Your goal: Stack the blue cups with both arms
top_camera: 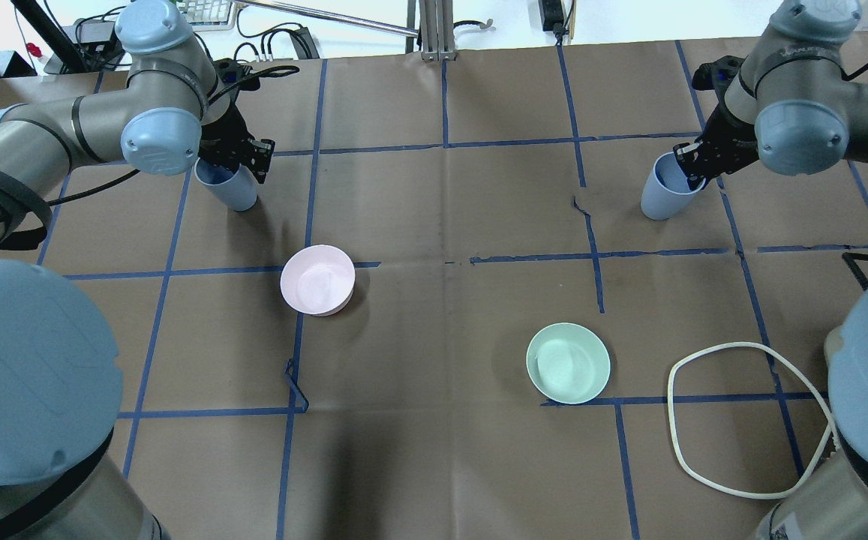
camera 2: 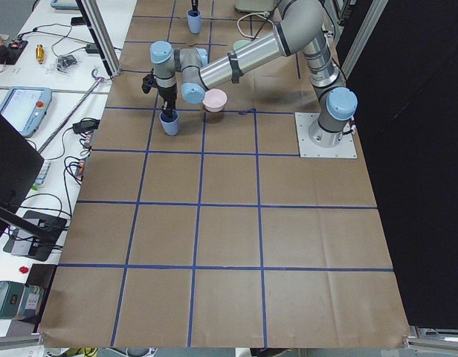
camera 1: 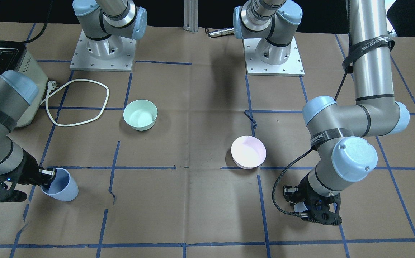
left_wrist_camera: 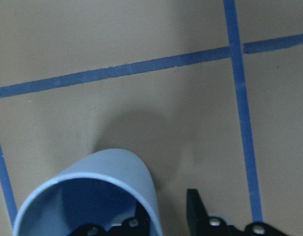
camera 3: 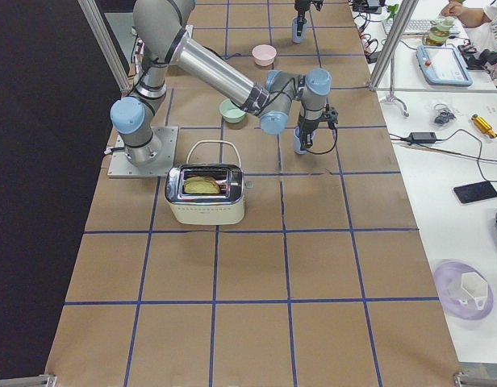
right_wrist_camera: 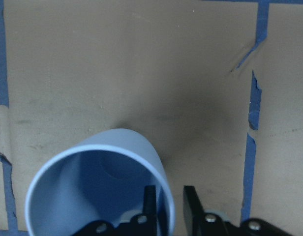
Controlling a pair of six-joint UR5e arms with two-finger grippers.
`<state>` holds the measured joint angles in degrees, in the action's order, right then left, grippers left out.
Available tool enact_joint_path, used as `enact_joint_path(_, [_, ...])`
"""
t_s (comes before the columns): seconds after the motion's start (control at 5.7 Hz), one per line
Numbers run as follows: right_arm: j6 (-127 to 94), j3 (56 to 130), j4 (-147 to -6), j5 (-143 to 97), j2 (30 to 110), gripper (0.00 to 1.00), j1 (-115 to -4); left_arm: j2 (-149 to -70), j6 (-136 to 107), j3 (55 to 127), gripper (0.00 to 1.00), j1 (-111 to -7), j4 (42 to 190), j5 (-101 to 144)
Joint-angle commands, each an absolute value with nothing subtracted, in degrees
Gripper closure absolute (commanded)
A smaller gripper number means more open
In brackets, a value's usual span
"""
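Observation:
Two blue cups stand upright on the brown table. The left cup [top_camera: 227,187] is at the far left and also shows in the left wrist view [left_wrist_camera: 87,196]. My left gripper [top_camera: 242,161] is open and straddles its rim, one finger [left_wrist_camera: 136,223] inside and one finger [left_wrist_camera: 198,211] outside with a clear gap. The right cup [top_camera: 666,191] is at the far right and also shows in the right wrist view [right_wrist_camera: 97,191]. My right gripper [top_camera: 692,161] straddles its rim the same way. Its jaws are closer together, with a thin gap still showing.
A pink bowl [top_camera: 317,279] and a green bowl [top_camera: 568,362] sit between the cups, nearer the robot. A white cord loop [top_camera: 749,420] lies at the near right, next to a toaster [camera 3: 205,193]. Blue tape lines grid the table.

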<state>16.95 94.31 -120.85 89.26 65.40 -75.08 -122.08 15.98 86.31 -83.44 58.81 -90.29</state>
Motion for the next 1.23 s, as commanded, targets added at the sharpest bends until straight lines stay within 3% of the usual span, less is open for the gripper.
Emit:
enact_joint_path(0.0, [15.1, 88.6, -109.6, 89.3, 70.4, 0.91, -75.5, -121.4, 15.2, 85.1, 0.90, -84.2, 59.6, -90.5])
enact_joint_path(0.35, [14.7, 81.2, -93.1, 89.8, 76.7, 0.91, -75.7, -121.9, 2.0, 78.7, 0.90, -92.7, 60.5, -90.6])
enact_joint_path(0.53, [14.7, 81.1, -92.2, 89.6, 77.8, 0.91, -75.7, -124.1, -6.7, 74.9, 0.90, -99.1, 60.7, -90.7])
enact_joint_path(1.05, [14.7, 81.2, -92.5, 89.0, 77.3, 0.91, -75.8, -127.8, -7.8, 73.6, 0.89, -110.9, 60.8, -88.3])
